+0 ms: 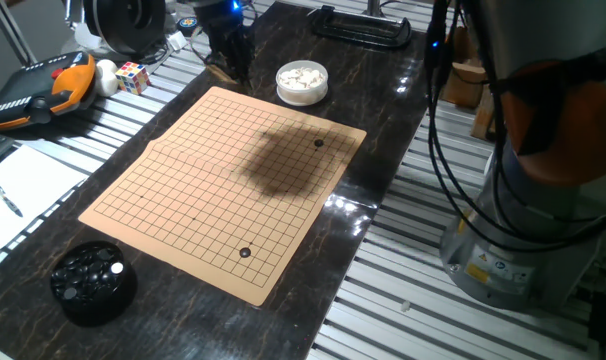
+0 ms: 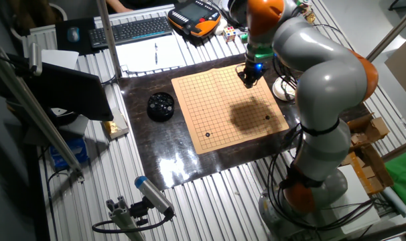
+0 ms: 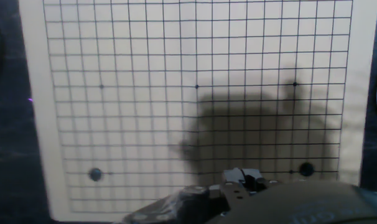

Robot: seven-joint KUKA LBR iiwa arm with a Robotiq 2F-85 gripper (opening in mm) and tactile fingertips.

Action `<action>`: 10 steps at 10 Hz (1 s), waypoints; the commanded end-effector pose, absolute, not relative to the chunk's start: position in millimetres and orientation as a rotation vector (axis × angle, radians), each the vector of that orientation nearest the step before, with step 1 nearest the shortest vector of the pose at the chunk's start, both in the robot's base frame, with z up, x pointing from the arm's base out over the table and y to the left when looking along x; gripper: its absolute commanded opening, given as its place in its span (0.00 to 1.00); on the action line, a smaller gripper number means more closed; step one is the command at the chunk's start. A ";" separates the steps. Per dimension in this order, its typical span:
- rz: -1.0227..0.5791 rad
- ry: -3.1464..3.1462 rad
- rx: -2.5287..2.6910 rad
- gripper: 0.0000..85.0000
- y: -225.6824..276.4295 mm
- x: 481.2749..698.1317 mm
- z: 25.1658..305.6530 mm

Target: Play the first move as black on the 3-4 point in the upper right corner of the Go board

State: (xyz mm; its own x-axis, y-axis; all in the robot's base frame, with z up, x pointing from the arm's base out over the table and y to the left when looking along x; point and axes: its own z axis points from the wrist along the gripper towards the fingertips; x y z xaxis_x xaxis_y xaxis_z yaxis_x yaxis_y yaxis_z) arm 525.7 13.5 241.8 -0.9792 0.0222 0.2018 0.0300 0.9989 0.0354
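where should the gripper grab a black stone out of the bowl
From straight above, pinching one top stone across its rim edges. The black bowl opens upward and its wall blocks any sideways approach; the stones are small and lens-shaped, so only their edges offer a grip. Which one lies loosest cannot be told.

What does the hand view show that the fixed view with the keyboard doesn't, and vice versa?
Hand view only: the grid close up, star points, and a sliver of the gripper at the bottom edge; whether it is open or shut cannot be told.
Keyboard view only: the whole arm, the whole black stone bowl, keyboard, notepad.
Both: the Go board, two black stones on it, and the arm's shadow.
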 end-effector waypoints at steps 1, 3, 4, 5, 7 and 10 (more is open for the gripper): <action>-0.057 -2.942 -0.067 0.01 34.7 536.1 243.5; -0.054 -2.938 -0.150 0.01 77.7 554.5 245.2; -0.067 -2.930 -0.193 0.01 99.1 561.9 242.8; -0.074 -2.929 -0.232 0.01 121.4 566.8 238.7; -0.104 -2.907 -0.334 0.01 157.3 568.0 236.5; -0.094 -2.893 -0.466 0.01 202.1 560.7 235.7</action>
